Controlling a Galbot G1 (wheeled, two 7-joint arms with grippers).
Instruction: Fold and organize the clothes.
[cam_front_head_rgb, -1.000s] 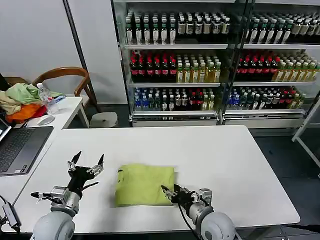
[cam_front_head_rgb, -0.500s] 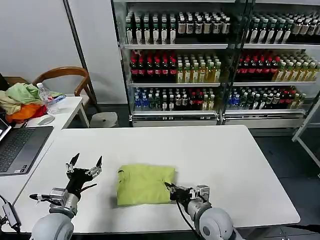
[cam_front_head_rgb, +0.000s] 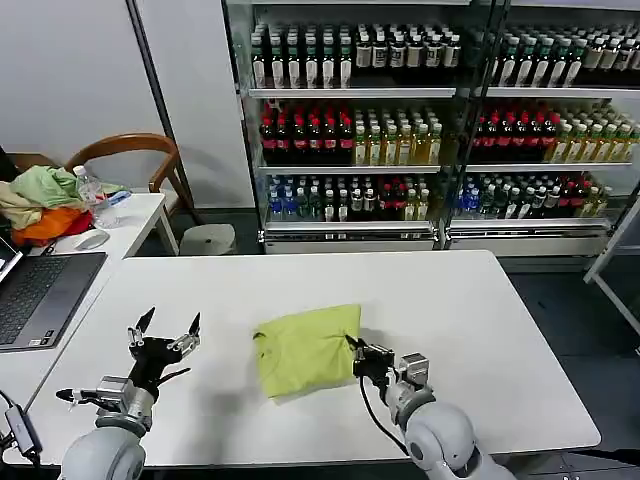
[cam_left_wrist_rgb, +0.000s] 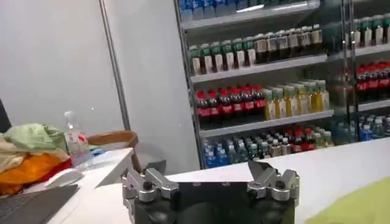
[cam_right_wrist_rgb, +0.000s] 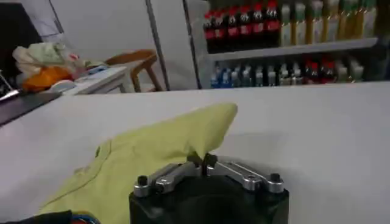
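Note:
The clothes are one lime yellow-green T-shirt (cam_front_head_rgb: 303, 350), folded into a compact bundle near the front middle of the white table (cam_front_head_rgb: 470, 300). My right gripper (cam_front_head_rgb: 355, 352) is shut on the shirt's right edge, and the pinched cloth rises from its jaws in the right wrist view (cam_right_wrist_rgb: 203, 159). The bundle lies skewed, with its right corner lifted. My left gripper (cam_front_head_rgb: 163, 328) hovers open to the left of the shirt, apart from it, with nothing between its fingers (cam_left_wrist_rgb: 210, 182). A corner of the T-shirt (cam_left_wrist_rgb: 356, 207) shows in the left wrist view.
A side table at the left holds a laptop (cam_front_head_rgb: 35, 295), a heap of pale green, beige and orange garments (cam_front_head_rgb: 40, 205), a water bottle (cam_front_head_rgb: 92, 195) and a mouse. A wooden chair (cam_front_head_rgb: 140, 150) stands behind it. Shelves of drink bottles (cam_front_head_rgb: 400, 130) fill the back.
My right gripper has moved up and away from the front edge, dragging the shirt's right side with it. The bundle has turned and shifted to the right. The left gripper has barely moved.

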